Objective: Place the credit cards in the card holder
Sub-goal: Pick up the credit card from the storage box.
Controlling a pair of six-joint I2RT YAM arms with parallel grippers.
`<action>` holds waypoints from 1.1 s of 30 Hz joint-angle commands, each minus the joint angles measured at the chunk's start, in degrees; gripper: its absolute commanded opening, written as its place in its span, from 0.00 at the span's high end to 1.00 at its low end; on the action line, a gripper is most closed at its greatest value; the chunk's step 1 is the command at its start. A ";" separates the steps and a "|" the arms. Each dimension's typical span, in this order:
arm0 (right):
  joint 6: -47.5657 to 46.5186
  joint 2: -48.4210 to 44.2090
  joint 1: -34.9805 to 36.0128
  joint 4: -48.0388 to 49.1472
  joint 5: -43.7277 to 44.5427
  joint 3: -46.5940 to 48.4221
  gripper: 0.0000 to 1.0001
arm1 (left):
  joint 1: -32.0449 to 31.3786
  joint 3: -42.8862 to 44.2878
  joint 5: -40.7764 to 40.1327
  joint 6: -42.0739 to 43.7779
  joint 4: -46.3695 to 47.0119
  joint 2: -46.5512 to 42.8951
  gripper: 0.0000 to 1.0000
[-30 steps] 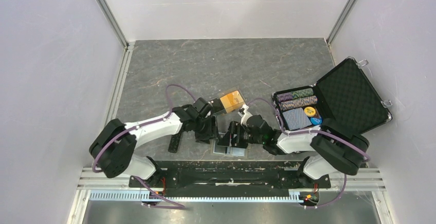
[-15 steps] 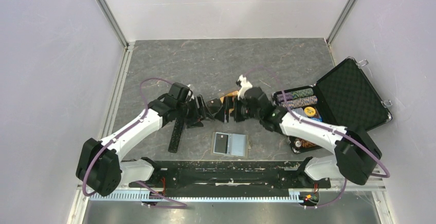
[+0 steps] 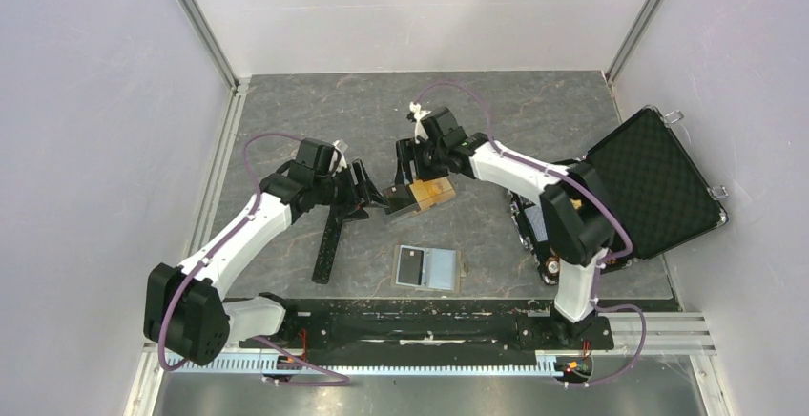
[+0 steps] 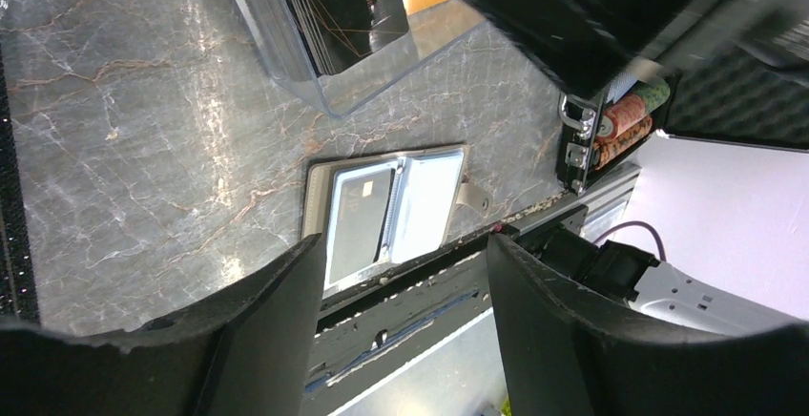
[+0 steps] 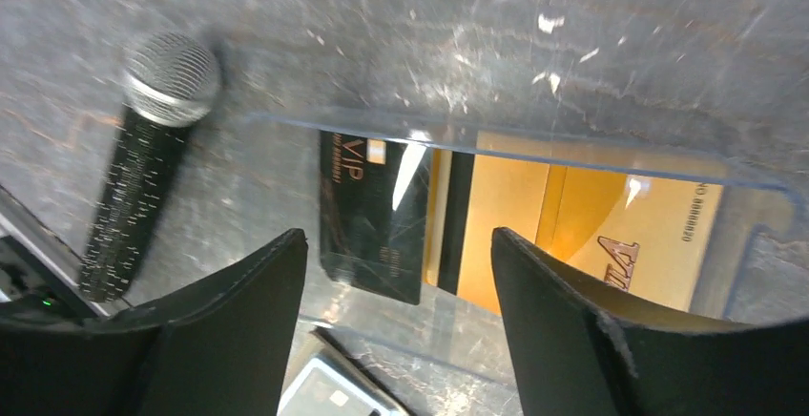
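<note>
The credit cards lie in a clear plastic box (image 3: 425, 193) at mid-table: a black card (image 5: 372, 211) beside orange-gold ones (image 5: 611, 235). The card holder (image 3: 426, 267) lies open near the front edge, pale blue inside, with a dark rectangle (image 4: 361, 211) in its left half. My left gripper (image 3: 374, 194) is open just left of the box, nothing between its fingers. My right gripper (image 3: 408, 163) is open above the box's far side and looks down on the cards (image 5: 401, 321). In the left wrist view the holder (image 4: 391, 211) shows ahead of the open left gripper (image 4: 405, 340).
A black microphone (image 3: 329, 239) lies left of the box, under the left arm. An open black chip case (image 3: 649, 182) with striped chips stands at the right. The arms' base rail (image 3: 420, 325) runs along the near edge.
Both grippers have left the card holder at the front. The right arm swung out to the far side of the clear box. The left gripper moved out to the box's left.
</note>
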 commanded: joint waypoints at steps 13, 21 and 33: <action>-0.84 10.02 1.47 -1.53 -9.24 1.60 0.55 | 0.66 0.39 0.97 5.18 -2.35 0.21 0.31; 1.35 11.71 2.16 0.90 -12.09 0.44 0.86 | 0.67 -0.59 1.23 5.47 -2.37 -0.03 0.31; 3.07 10.05 2.73 2.45 -11.72 -2.30 0.89 | 0.69 -1.35 0.72 5.90 -2.53 0.12 0.30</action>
